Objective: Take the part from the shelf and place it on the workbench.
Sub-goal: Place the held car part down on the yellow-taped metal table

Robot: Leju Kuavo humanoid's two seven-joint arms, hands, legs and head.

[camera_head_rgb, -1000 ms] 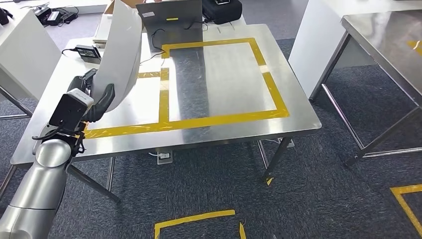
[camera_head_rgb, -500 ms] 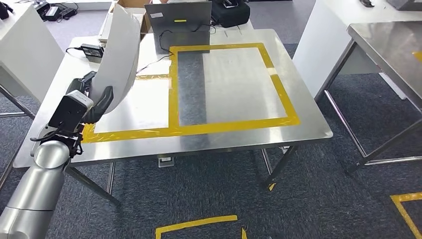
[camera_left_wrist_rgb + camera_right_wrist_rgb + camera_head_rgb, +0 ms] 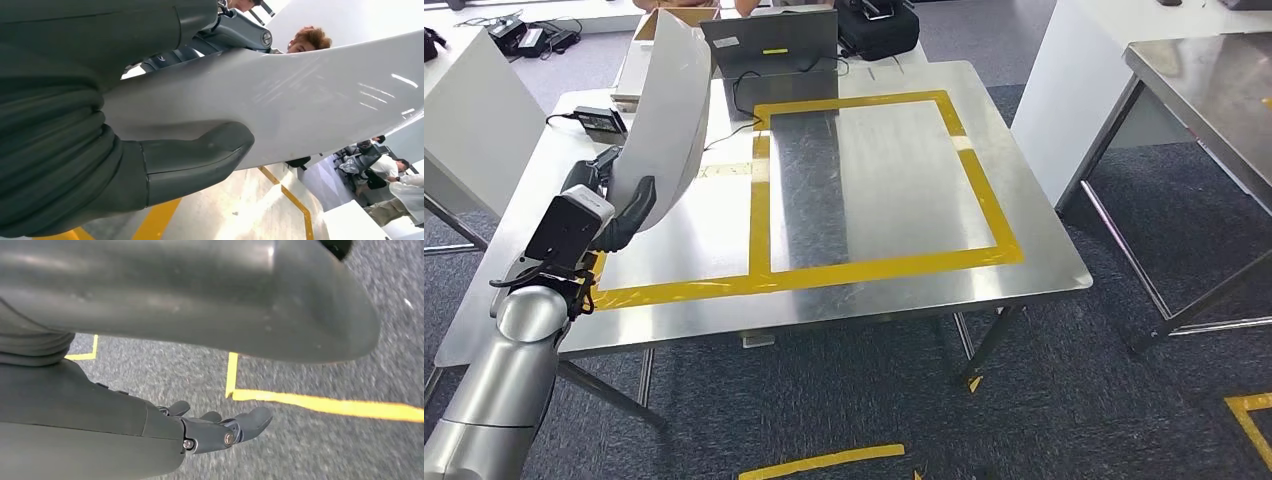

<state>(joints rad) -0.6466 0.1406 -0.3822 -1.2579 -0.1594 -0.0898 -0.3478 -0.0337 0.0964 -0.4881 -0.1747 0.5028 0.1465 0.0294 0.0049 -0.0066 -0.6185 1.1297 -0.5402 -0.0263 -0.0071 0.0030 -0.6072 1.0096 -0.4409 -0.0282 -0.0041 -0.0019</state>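
The part is a long curved white panel (image 3: pixel 667 115), standing upright over the left side of the steel workbench (image 3: pixel 904 160). My left hand (image 3: pixel 614 200) grips its lower end, thumb pressed on the near face. The left wrist view has the thick grey thumb (image 3: pixel 200 157) lying against the white panel (image 3: pixel 300 110), with darker fingers behind it. My right hand (image 3: pixel 220 430) hangs over the carpet, fingers apart and holding nothing.
Yellow tape marks rectangles (image 3: pixel 879 265) on the workbench. A laptop (image 3: pixel 769 45), a black bag (image 3: pixel 879 25) and a power adapter (image 3: pixel 599 120) sit at its far edge. A second steel table (image 3: pixel 1214 90) stands at the right. People (image 3: pixel 385 167) are beyond the bench.
The whole picture has shifted slightly as the camera moved. The left hand keeps holding the panel in much the same pose relative to the bench.
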